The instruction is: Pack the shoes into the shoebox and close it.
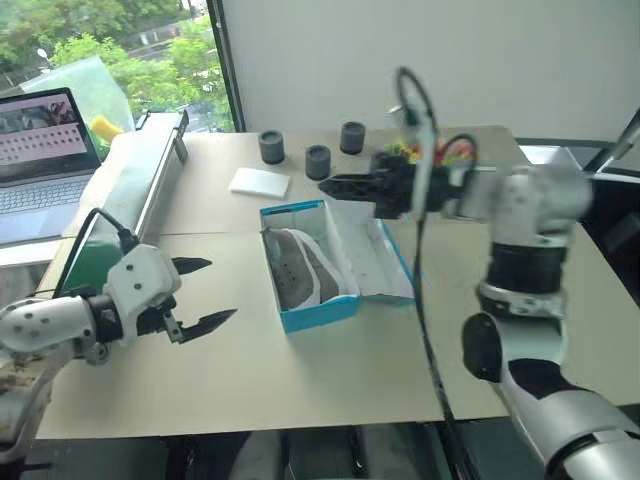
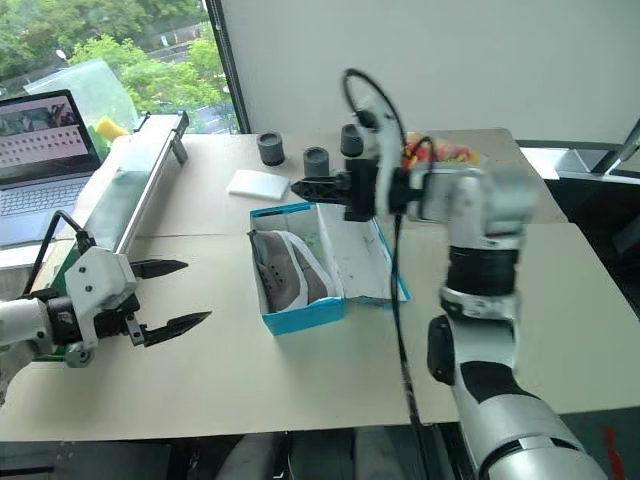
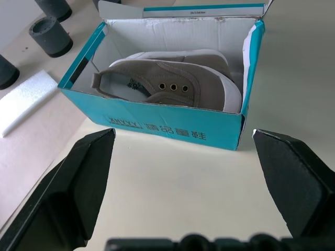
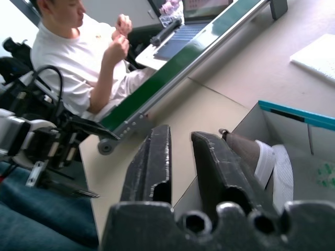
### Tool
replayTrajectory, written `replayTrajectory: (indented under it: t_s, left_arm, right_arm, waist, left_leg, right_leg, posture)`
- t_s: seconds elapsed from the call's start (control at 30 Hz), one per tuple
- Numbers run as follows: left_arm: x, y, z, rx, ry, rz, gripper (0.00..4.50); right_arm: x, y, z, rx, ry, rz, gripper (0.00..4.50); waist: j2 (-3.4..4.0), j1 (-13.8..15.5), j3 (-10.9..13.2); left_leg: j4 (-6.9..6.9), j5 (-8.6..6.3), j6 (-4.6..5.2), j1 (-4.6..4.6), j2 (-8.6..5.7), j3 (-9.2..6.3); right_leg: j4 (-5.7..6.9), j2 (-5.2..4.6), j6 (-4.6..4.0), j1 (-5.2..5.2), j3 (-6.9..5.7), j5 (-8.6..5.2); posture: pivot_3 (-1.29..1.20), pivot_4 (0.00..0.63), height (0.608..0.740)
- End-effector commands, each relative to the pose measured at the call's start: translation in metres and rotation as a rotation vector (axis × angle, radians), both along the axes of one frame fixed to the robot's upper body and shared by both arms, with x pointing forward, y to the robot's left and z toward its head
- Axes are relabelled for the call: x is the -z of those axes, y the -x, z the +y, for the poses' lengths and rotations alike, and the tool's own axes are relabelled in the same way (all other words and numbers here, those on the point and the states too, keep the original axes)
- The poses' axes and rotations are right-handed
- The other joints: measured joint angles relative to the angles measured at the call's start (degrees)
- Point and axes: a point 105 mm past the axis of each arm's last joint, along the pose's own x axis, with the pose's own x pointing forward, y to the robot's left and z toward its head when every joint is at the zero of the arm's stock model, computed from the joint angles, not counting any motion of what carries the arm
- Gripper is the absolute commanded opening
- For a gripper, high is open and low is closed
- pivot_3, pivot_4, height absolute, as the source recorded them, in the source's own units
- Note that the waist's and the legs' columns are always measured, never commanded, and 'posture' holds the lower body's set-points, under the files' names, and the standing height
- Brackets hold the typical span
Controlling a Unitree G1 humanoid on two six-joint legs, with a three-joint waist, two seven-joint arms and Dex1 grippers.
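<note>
The bright-blue shoebox [image 1: 320, 312] stands open in the middle of the table, its lid [image 1: 378, 262] folded back flat on the right. Grey-brown shoes [image 3: 178, 73] with white soles lie on their sides inside it. My left gripper [image 1: 222, 290] hovers low over the table to the left of the box, open wide and empty, pointing at the box's long blue wall [image 3: 157, 123]. My right gripper [image 1: 326, 184] hangs level above the far end of the box, pointing left. Its fingers [image 4: 152, 162] stand a narrow gap apart with nothing between them.
Four dark cylinders [image 1: 318, 161] and a flat white pad [image 1: 259, 182] sit behind the box. A long green-edged rail [image 1: 140, 190] and a laptop [image 1: 40, 150] lie at the left. Colourful items [image 1: 445, 152] are at the back right. A seated person [image 4: 78, 52] is beyond the rail.
</note>
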Motion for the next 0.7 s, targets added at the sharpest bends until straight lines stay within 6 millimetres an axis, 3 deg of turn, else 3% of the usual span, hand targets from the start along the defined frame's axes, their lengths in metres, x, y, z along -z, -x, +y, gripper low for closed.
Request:
replayTrajectory:
  t_s: [0.03, 0.1, 0.2, 0.3, 0.37, 0.53, 0.67, 0.7]
  left_arm:
    - [-0.006, 0.001, -0.005, 0.007, 0.002, -0.047, 4.50]
    - [-0.006, 0.000, -0.006, 0.010, 0.006, -0.049, 4.50]
    - [-0.006, -0.002, -0.005, 0.013, 0.006, -0.050, 4.50]
    - [-0.006, -0.005, -0.006, 0.025, 0.001, -0.048, 4.50]
    - [-0.006, -0.006, -0.007, 0.033, 0.001, -0.048, 4.50]
    - [-0.005, -0.008, -0.008, 0.044, -0.004, -0.046, 4.50]
    - [-0.006, -0.010, -0.008, 0.051, -0.007, -0.044, 4.50]
    - [-0.007, -0.010, -0.008, 0.052, -0.008, -0.045, 4.50]
  right_arm:
    - [0.016, 0.058, -0.016, -0.203, 0.052, -0.057, 2.44]
    - [0.034, 0.078, -0.026, -0.262, 0.114, -0.046, 3.08]
    - [0.067, 0.094, -0.040, -0.279, 0.243, 0.000, 4.08]
    - [0.138, 0.098, -0.048, -0.207, 0.514, 0.079, 4.08]
    - [0.166, 0.087, -0.049, -0.098, 0.576, 0.102, 4.08]
    - [0.201, 0.068, -0.053, 0.117, 0.605, 0.168, 4.08]
    - [0.211, 0.063, -0.052, 0.229, 0.557, 0.197, 4.08]
    - [0.214, 0.061, -0.053, 0.258, 0.553, 0.201, 3.57]
  waist:
    - [0.00, 0.1, 0.0]
    - [0.00, 0.2, 0.0]
    - [0.01, -0.1, 0.0]
    - [-0.08, -0.2, 0.0]
    - [-0.18, -0.3, -0.1]
    - [-0.16, 0.1, -0.1]
    - [-0.27, 0.8, -0.1]
    - [-0.27, 0.9, -0.1]
  left_leg:
    - [0.01, 0.00, 0.01, 0.03, 0.01, 0.00]
    - [0.03, -0.01, 0.02, 0.01, -0.02, 0.04]
    - [0.13, -0.03, 0.05, -0.01, -0.01, 0.12]
    - [0.15, -0.03, 0.05, 0.08, -0.01, 0.22]
    - [0.15, -0.03, 0.05, 0.19, 0.06, 0.26]
    - [0.38, -0.02, 0.05, 0.11, 0.06, 0.37]
    - [0.38, -0.02, 0.06, -0.01, 0.01, 0.24]
    - [0.38, -0.03, 0.06, -0.04, 0.02, 0.23]
  right_leg:
    - [-0.04, 0.01, 0.01, 0.08, -0.07, -0.01]
    - [-0.05, -0.01, 0.06, 0.11, -0.07, -0.04]
    - [-0.04, 0.00, 0.09, 0.13, -0.04, -0.06]
    - [-0.06, 0.07, 0.28, 0.20, 0.02, -0.17]
    - [-0.06, 0.12, 0.47, 0.28, 0.03, -0.32]
    - [-0.01, 0.07, 0.52, 0.21, 0.20, -0.26]
    - [-0.04, 0.03, 0.26, 0.18, 0.15, -0.10]
    - [-0.05, 0.03, 0.24, 0.16, 0.14, -0.09]
  posture:
    - [0.00, 0.150, 0.731]
    - [0.00, 0.150, 0.731]
    - [0.00, 0.150, 0.731]
    - [0.00, 0.150, 0.731]
    - [0.00, 0.150, 0.731]
    - [0.00, 0.150, 0.731]
    - [0.00, 0.150, 0.731]
    - [0.00, 0.150, 0.731]
